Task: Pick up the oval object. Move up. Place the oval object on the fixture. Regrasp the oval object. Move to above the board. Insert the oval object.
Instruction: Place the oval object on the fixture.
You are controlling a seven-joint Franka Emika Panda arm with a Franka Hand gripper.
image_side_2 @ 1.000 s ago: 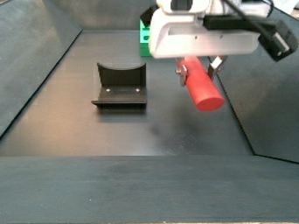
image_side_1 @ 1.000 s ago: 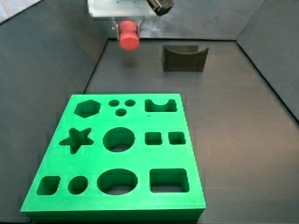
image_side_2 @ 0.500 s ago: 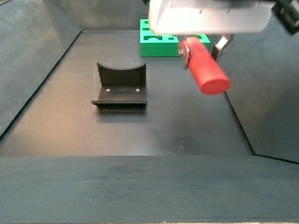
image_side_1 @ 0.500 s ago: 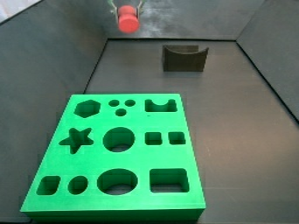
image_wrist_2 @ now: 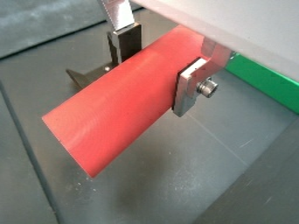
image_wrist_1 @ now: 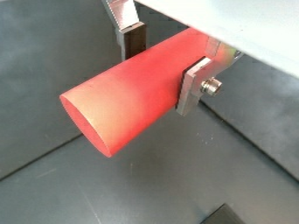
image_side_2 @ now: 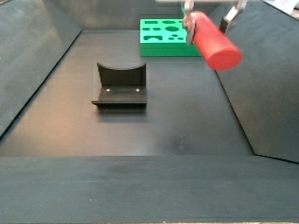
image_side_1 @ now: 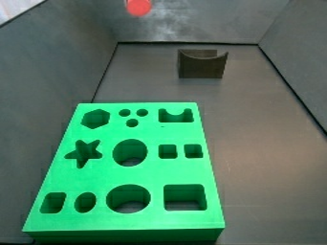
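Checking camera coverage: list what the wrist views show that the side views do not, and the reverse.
Only the wrist views: close up, the claw, raised off the floor, its flat silver fingers clamped on the sides of the smooth red-orange oval peg. Only the side views: the cut-out holes across the bright green flat board and the U-shaped notch of the small dark fixture block. Both: the peg, held in the air.
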